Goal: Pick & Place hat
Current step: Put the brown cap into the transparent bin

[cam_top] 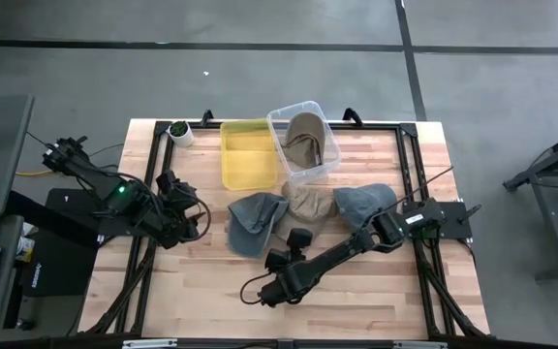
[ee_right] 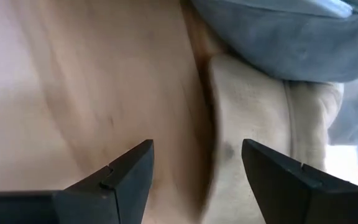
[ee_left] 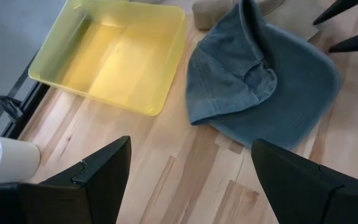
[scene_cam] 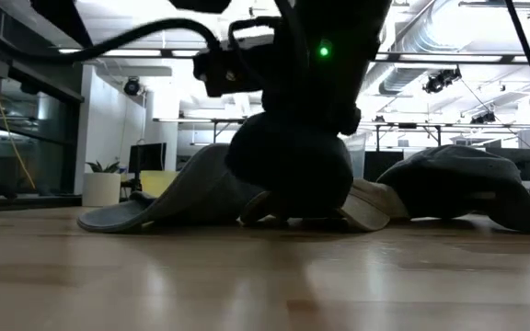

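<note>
Wooden table [cam_top: 211, 281], both claws (left [cam_top: 194, 215], right [cam_top: 294, 250]) agape beside grey hat [cam_top: 253, 221]

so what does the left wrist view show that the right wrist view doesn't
Only the left wrist view shows the yellow bin, empty, the white pot at the table edge, and the whole blue-grey hat lying beside the bin. Only the right wrist view shows the beige hat close up, just ahead of the open right pincer. Both show bare wooden table, a blue-grey hat, and open pincers holding nothing, including the left pincer.
</note>
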